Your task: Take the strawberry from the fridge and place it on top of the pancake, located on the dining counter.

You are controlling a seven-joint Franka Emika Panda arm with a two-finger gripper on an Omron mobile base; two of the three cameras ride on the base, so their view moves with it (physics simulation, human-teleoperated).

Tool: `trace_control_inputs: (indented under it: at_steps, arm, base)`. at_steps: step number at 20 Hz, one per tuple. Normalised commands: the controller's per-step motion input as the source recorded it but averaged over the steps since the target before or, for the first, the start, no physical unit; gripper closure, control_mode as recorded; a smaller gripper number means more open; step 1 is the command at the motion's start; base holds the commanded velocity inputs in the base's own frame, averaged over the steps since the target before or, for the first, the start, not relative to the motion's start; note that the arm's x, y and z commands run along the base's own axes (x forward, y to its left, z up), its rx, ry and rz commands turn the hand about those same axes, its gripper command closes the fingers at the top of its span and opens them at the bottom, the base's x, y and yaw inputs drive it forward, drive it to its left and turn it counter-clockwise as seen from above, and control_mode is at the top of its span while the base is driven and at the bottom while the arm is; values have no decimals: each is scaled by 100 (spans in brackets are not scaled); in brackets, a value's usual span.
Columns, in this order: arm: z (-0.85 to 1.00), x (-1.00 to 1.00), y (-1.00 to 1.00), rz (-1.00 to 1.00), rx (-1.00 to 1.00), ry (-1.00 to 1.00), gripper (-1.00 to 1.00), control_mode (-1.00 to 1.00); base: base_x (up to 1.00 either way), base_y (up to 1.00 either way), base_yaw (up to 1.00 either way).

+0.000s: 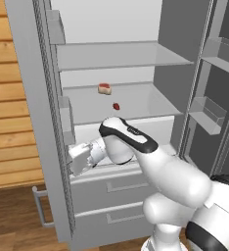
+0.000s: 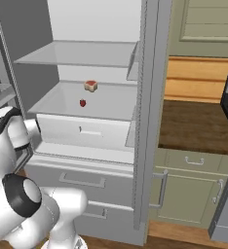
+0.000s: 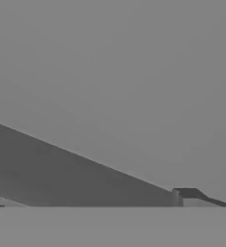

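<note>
Strawberry sits on the fridge middle shelf, near the pale block. Hand spread wide, low at left door edge: raise, swing in, approach berry centred.

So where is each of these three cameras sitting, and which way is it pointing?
Left base view: behind the arm, to its left, facing the open fridge; the white arm rises from lower right toward the left door.
Right base view: behind, to its right, same fridge; arm at lower left.
Hand view: on the hand, close against a plain grey surface.
Both base views share the strawberry on the middle shelf, with a pale red-topped block behind it.
</note>
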Motion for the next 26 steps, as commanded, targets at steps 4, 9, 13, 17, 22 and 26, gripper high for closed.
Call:
trace_control_inputs:
  at_steps: [4,9,13,17,22,26]
  arm:
    - [0,-78,-39,0,0,-18,-100,-100]
    - [1,-93,-44,0,0,-23,-100,-100]
    - [12,-100,-37,0,0,-31,-100,-100]
    - [34,-85,-30,-13,-14,-39,-100,-100]
    - [34,-55,-55,-31,-24,-34,-100,-100]
    - [20,-27,-72,-40,-24,-22,-100,-100]
  base:
    - [0,0,0]
    - [0,0,0]
    - [0,0,0]
    - [0,0,0]
    - [0,0,0]
    - [0,0,0]
